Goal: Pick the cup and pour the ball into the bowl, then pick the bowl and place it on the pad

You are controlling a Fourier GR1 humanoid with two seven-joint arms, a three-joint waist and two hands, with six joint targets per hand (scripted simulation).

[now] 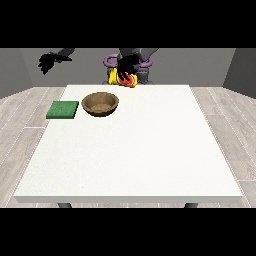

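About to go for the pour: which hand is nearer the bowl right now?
The left hand, showing nearer the view's right, holds the cup just behind the bowl. The hand at the view's left is raised, farther off.

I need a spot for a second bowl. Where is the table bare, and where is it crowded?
Bare: the table's whole near half and its right side, beyond the bowl. Crowded: the far left, where the green pad and bowl lie close, with a hand holding the cup above the far edge.
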